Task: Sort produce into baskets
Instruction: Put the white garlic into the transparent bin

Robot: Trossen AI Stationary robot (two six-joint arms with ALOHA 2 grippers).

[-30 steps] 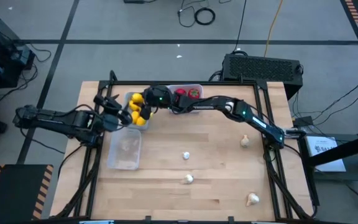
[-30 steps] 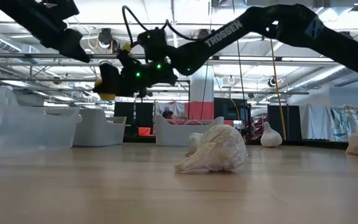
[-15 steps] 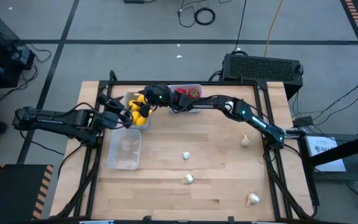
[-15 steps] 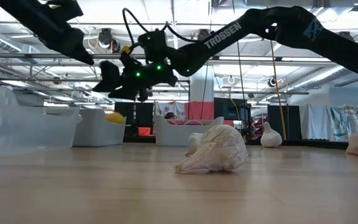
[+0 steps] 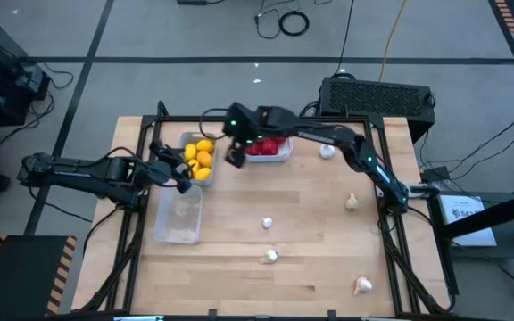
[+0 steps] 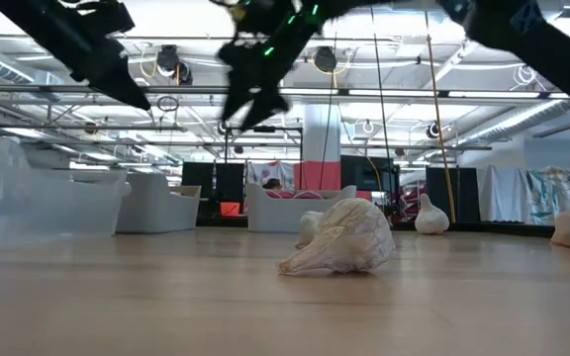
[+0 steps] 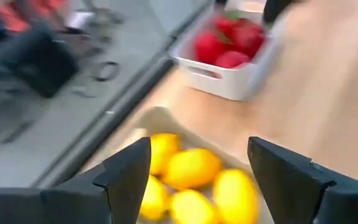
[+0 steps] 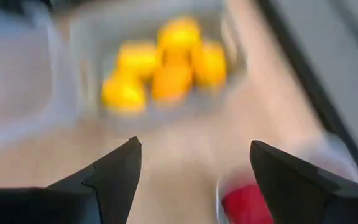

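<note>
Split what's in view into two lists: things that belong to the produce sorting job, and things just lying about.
Belongs to the job:
- grey basket with yellow and orange fruits
- white basket with red fruits
- clear basket
- garlic bulbs loose on the table
- left hand and right hand, both open and empty

Just lying about:
- black box with a grille
- cables on the floor
</note>
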